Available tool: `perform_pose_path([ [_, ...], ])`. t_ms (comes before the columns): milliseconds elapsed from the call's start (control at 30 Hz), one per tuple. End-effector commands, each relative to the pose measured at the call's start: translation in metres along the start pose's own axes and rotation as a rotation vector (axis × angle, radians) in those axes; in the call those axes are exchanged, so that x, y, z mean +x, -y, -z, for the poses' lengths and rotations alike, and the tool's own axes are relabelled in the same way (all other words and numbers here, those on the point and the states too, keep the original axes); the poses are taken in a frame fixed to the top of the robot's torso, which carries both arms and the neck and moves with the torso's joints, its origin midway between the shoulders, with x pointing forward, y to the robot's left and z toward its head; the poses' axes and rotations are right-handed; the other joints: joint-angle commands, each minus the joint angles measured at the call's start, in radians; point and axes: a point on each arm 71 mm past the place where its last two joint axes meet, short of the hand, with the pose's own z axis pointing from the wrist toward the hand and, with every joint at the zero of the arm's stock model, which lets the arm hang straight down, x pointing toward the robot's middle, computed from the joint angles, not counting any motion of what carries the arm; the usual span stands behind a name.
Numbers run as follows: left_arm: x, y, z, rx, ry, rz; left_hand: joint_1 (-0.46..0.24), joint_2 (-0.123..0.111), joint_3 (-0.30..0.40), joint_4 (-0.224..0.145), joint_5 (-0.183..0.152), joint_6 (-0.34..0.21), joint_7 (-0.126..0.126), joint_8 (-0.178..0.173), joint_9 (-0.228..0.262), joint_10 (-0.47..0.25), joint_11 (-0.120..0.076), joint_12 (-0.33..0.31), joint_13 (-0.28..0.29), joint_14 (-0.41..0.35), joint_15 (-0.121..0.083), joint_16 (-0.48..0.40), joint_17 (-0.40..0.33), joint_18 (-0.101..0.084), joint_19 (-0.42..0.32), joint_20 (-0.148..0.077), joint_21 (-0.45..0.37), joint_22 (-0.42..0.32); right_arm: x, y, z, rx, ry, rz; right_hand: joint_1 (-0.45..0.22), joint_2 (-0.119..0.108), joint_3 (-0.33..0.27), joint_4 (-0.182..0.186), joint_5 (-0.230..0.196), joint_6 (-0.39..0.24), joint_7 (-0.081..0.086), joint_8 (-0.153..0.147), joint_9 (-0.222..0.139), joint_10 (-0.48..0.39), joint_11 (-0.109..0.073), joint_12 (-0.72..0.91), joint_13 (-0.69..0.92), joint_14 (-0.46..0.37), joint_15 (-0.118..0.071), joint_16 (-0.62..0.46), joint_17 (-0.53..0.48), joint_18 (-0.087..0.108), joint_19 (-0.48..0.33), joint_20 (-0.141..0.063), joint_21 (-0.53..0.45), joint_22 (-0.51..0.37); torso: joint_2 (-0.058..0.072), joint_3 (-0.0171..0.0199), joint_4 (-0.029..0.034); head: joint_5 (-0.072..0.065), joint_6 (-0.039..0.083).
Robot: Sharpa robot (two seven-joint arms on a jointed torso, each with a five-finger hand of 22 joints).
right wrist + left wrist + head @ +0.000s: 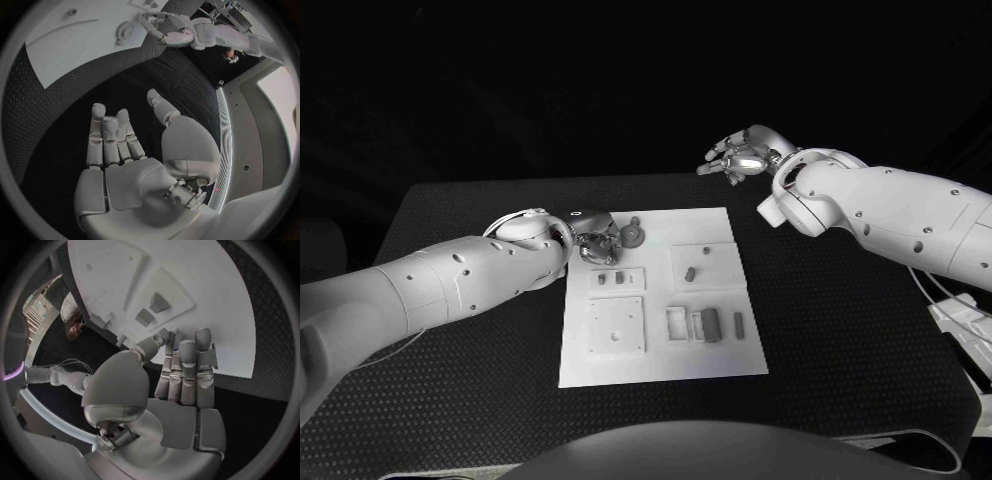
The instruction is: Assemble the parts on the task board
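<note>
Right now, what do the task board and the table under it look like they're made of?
The task board looks like rigid white plastic or painted panel with a matte finish: flat, sharp-edged, with crisp recessed pockets. It could be coated metal; the look leaves that open. The table seems covered by a black rubbery or foam mat, judging by its fine, regular dimpled texture and dull, non-reflective surface.

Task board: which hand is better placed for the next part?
Left, likely. The left hand is already at the task board's far left corner beside the round part; the right hand hangs open beyond the board, over bare table.
</note>
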Motion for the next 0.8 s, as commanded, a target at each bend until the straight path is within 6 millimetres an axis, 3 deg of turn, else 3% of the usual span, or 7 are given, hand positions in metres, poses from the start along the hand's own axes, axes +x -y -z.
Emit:
perform_pose_path([
  [33,0.0197,-0.0025,0.0014,-0.023,-0.097,0.011,-0.011,-0.006,-0.007,-0.001,0.006,-0.016,0.005,-0.009,-0.004,-0.006,-0.002,0.004,0.003,-0.008,0.000,0.006,0.001,0.058,-0.010,0.000,0.004,0.023,0.0011,-0.0007,0.0002,-0.009,-0.014,0.000,-0.001,0.010,-0.004,0.001,0.003,-0.001,0.005,0.005,-0.001,-0.007,-0.001,0.004,-0.001,-0.007,-0.003,0.007,-0.002,0.015,0.000,0.009,-0.006,0.013,0.000,-0.0005,0.0019,-0.002,0.000],
  [333,0.0175,-0.0021,0.0016,-0.016,-0.065,0.029,-0.013,-0.018,-0.014,-0.003,0.006,-0.033,0.012,-0.018,-0.008,-0.015,0.000,0.003,0.001,-0.017,0.002,0.004,0.001,0.057,-0.017,0.002,0.003,0.023,0.0009,-0.0003,0.0003,-0.008,-0.014,-0.001,-0.001,0.010,-0.004,0.001,0.003,-0.001,0.005,0.005,-0.002,-0.007,-0.001,0.004,-0.002,-0.007,-0.003,0.007,-0.002,0.015,0.000,0.009,-0.006,0.013,0.000,-0.0017,0.0026,-0.002,0.000],
  [800,0.0169,-0.0043,0.0024,-0.024,-0.059,0.047,-0.031,-0.028,-0.032,0.001,0.006,-0.114,0.021,-0.058,-0.029,-0.022,0.002,0.005,0.003,-0.021,0.003,0.010,0.005,0.059,-0.017,0.004,0.004,0.022,0.0010,0.0003,0.0003,-0.007,-0.014,-0.001,-0.001,0.010,-0.004,0.001,0.003,-0.002,0.005,0.005,-0.002,-0.007,-0.001,0.004,-0.002,-0.007,-0.003,0.007,-0.002,0.015,-0.001,0.009,-0.006,0.013,0.000,-0.0012,0.0023,-0.001,-0.002],
])
